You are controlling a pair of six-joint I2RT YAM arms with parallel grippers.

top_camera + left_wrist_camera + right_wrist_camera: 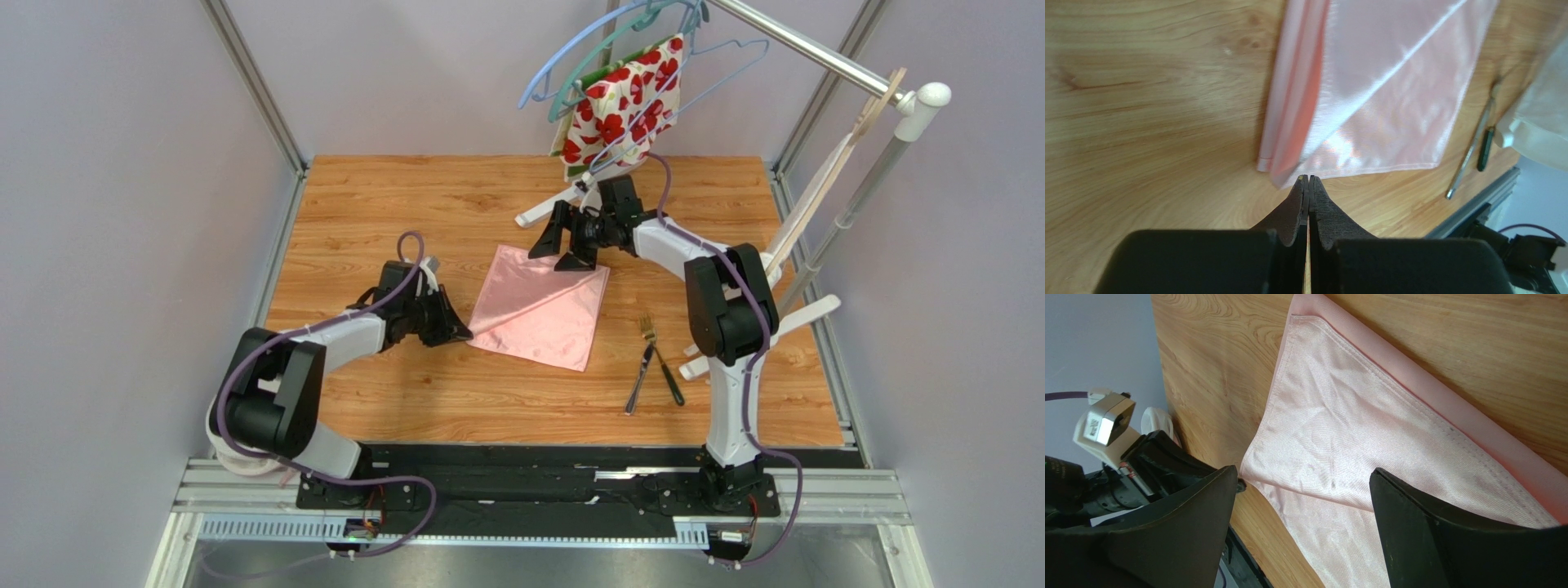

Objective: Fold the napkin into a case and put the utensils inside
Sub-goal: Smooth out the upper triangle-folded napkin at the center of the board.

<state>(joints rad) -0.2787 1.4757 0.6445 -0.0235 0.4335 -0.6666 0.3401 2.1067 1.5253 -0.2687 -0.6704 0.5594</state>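
Closest to me, on the wooden table (368, 208), lie the utensils (650, 365). They are on the right side, near the right arm. The fork (639, 368) has its shiny prongs pointing away from me. The darker piece (670, 380) lies just beside it, and the two make a thin V shape. They are apart from the napkin.

A bit further in, on the left, is the left gripper (1309, 179). Its two fingers are pressed tight together. The tips sit right at the near left corner of the napkin (540, 309). I cannot tell if they pinch any cloth.

The pink, shiny napkin lies flat in the middle of the table. It is folded, with layers showing along one edge and a slanted crease across the top.

At the far edge of the napkin hangs the right gripper (1303, 478). Its fingers (1186, 527) are spread wide apart, with the pink cloth showing between them. It holds nothing.

At the very back stands a rack (797, 49). Some hangers (577, 49) hang from it, and so does a red-and-white flower cloth (626, 104).
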